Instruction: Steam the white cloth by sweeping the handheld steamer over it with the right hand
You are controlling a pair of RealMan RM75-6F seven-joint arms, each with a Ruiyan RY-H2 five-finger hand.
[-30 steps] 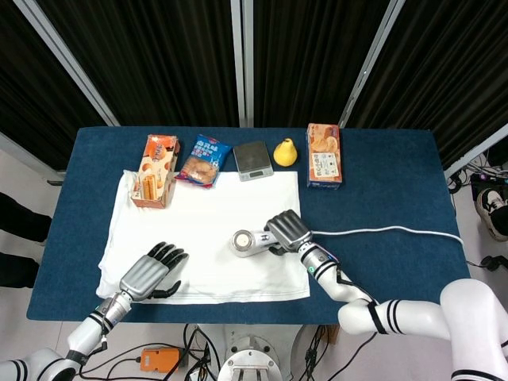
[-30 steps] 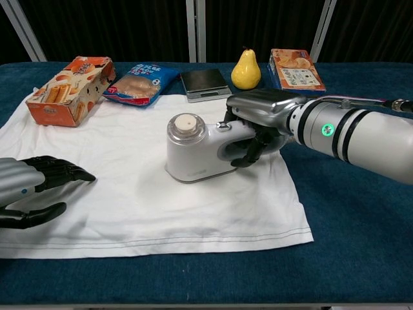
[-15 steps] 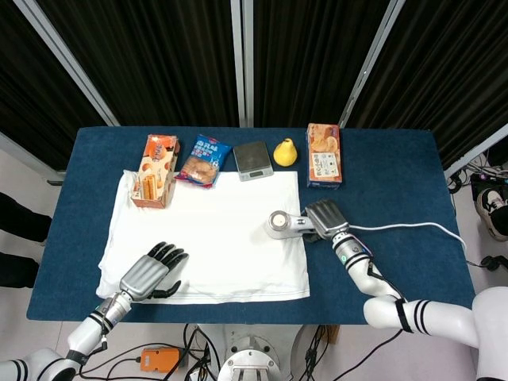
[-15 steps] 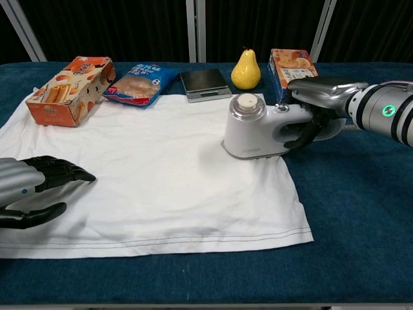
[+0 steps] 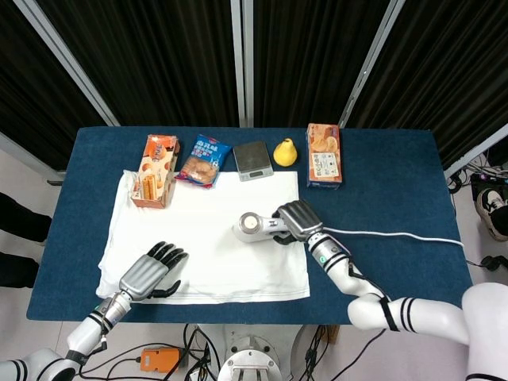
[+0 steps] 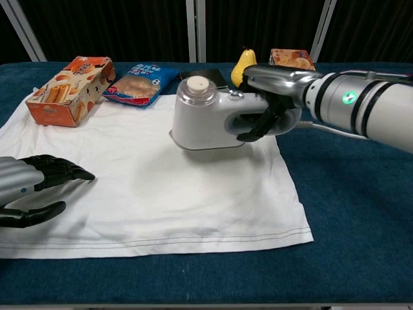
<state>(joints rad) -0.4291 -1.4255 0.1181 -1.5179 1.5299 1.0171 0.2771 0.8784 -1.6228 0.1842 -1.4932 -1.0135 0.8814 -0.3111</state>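
White handheld steamer (image 6: 205,116) covering most of dark flat kitchen scale (image 6: 208,73) in chest view, right hand covering part of yellow pear (image 6: 242,62). Right hand (image 6: 274,106) hiding lower half of orange snack box (image 6: 292,59). Left hand (image 6: 29,190) running off chest view's left edge. White power cord (image 5: 397,235) going over table's right edge in head view. Print on blue snack bag (image 5: 203,160) too small for reading.
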